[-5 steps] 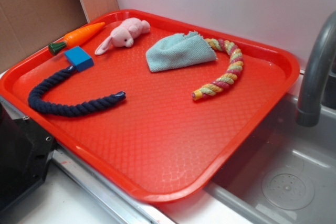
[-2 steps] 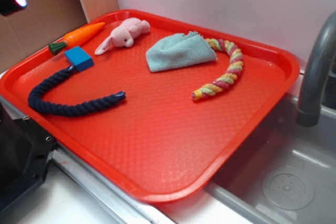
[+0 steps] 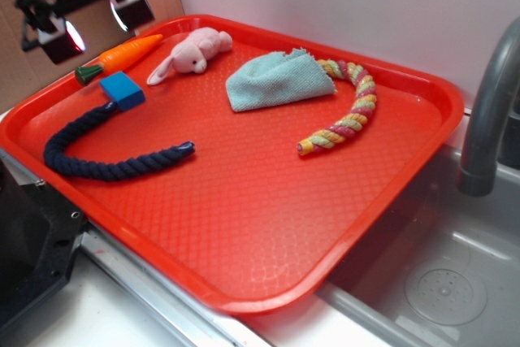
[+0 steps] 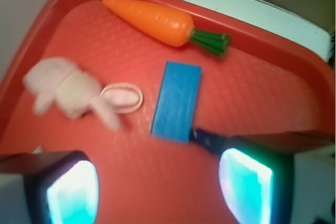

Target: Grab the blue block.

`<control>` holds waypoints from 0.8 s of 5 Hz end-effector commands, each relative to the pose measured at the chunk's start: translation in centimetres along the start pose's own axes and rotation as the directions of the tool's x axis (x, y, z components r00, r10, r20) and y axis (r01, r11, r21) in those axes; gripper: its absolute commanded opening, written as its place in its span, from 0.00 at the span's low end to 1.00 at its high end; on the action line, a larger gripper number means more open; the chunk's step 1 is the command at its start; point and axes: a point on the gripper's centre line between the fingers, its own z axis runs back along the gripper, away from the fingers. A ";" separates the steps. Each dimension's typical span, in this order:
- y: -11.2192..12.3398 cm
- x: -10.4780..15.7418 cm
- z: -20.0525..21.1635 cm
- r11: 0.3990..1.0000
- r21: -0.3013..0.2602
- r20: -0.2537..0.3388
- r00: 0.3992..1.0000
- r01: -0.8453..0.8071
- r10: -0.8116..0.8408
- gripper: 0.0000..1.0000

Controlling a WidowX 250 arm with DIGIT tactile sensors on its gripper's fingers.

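Blue, small and rectangular, the solid block (image 3: 123, 89) lies flat on the red plastic tray (image 3: 268, 225), in its far left part. We see it just beside the orange toy carrot with a green top (image 3: 120, 56), apart from it by a thin strip of tray, and touching or nearly touching one end of the long dark navy rope (image 3: 106, 156), which curves away toward the tray's middle. In the wrist view the blue block (image 4: 177, 100) sits between the carrot (image 4: 157, 22) and the pincer's two fingers (image 4: 71, 190), with the pink plush bunny (image 4: 71, 95) off to one side.

Our pincer (image 3: 93, 18) hangs above the tray's far left edge, over the carrot's green end, clear of everything below. Its fingers are spread wide, with nothing between them, and they glow pale in the light.

Farther along the tray we see the bunny (image 3: 192, 53), then a pale teal cloth (image 3: 278, 80), crumpled, and touching it a twisted rope of yellow, pink and green (image 3: 349, 111). The tray rests at the edge of a grey metal sink (image 3: 447, 282), with a grey faucet (image 3: 491, 111) rising at the right.
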 end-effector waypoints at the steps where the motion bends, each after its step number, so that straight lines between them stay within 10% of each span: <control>1: 0.8 2.4 -3.2 0.996 0.051 0.105 0.992 -0.069 0.064 1.00; 4: 2.5 3.4 -6.2 0.984 0.123 0.121 0.986 -0.132 0.118 1.00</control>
